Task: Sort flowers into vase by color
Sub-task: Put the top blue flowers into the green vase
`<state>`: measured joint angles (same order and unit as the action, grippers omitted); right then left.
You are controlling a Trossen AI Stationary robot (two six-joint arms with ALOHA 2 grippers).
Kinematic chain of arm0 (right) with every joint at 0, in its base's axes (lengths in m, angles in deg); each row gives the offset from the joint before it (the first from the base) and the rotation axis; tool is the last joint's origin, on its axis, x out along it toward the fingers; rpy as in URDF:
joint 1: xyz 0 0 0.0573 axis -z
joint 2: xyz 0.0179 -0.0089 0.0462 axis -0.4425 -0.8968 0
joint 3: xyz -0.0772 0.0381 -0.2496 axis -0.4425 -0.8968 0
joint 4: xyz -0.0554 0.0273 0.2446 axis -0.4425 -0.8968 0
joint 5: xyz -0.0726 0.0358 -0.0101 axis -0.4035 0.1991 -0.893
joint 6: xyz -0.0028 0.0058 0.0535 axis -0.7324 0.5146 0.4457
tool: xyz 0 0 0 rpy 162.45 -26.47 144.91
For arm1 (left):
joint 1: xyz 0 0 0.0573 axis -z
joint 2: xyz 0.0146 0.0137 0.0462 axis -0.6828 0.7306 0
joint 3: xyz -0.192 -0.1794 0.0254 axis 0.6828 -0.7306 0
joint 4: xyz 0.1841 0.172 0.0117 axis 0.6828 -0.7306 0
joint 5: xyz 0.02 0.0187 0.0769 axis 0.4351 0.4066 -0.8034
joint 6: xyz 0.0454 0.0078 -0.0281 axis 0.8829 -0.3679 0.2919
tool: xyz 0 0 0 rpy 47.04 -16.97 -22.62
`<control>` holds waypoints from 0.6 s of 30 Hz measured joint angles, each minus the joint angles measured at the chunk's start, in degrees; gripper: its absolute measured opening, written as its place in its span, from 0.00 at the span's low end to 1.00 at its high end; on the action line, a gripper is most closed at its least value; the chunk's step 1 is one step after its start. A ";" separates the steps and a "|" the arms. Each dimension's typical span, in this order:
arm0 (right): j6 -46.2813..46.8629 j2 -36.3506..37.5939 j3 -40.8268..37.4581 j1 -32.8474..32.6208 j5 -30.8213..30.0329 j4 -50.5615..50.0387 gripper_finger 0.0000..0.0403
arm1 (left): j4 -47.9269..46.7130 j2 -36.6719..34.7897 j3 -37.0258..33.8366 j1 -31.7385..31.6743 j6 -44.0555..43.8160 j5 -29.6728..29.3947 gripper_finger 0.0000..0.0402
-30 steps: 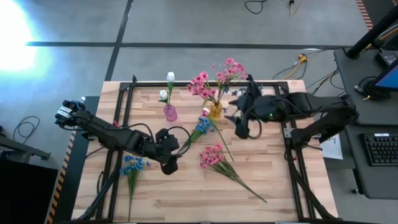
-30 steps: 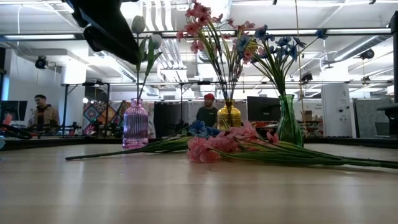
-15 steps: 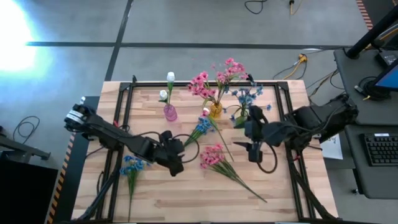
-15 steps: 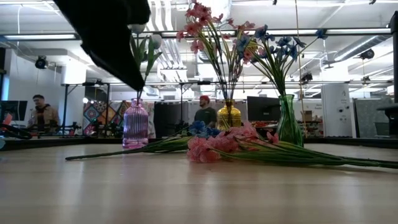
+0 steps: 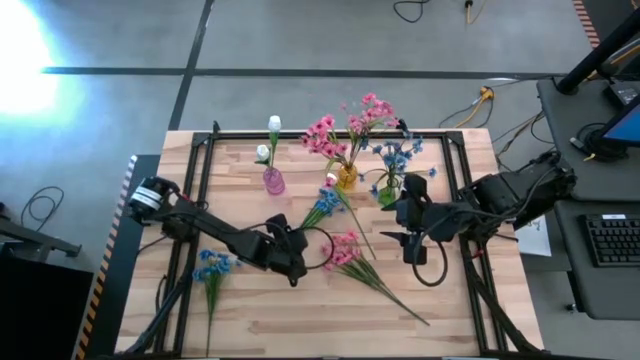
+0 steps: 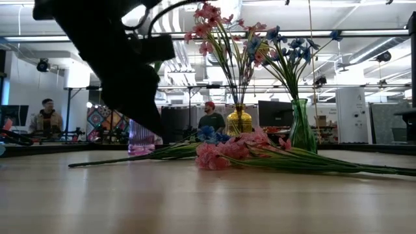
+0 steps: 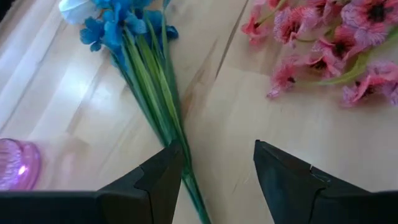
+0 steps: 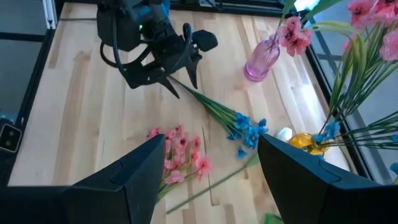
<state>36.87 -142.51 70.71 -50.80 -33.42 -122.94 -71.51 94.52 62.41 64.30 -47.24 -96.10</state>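
While spread: left gripper [image 7: 214, 163] fingers [image 7: 163, 171] straddle the blue flower stem [image 7: 155, 93] on the counter [image 5: 300, 310], not closed on it.
Right gripper [image 5: 405, 237]: fingers apart, empty, beside the green vase [image 5: 387, 192].
Change: left arm has advanced toward the stem.
Room: pink flowers [image 5: 343, 250] lie just beside.

Pink [image 5: 342, 248] and blue flowers [image 5: 322, 205] are lying flat mid-surface before me. Another blue stem [image 5: 211, 268] is lying apart. Others are standing upright in vases.
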 joint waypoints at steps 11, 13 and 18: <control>1.47 0.23 -3.37 -0.11 -0.08 0.01 0.61 | 4.72 2.25 -2.65 -2.01 0.48 0.05 0.44; 1.61 0.27 -3.66 -0.11 -0.08 0.04 0.61 | 8.08 2.03 -4.36 -2.20 0.73 0.15 0.42; 1.61 0.28 -4.00 -0.11 -0.08 0.29 0.61 | 14.76 1.71 -8.38 -2.47 0.84 1.38 0.39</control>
<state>38.48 -142.23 66.71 -50.91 -33.50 -122.64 -56.75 96.23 54.03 61.83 -46.40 -94.72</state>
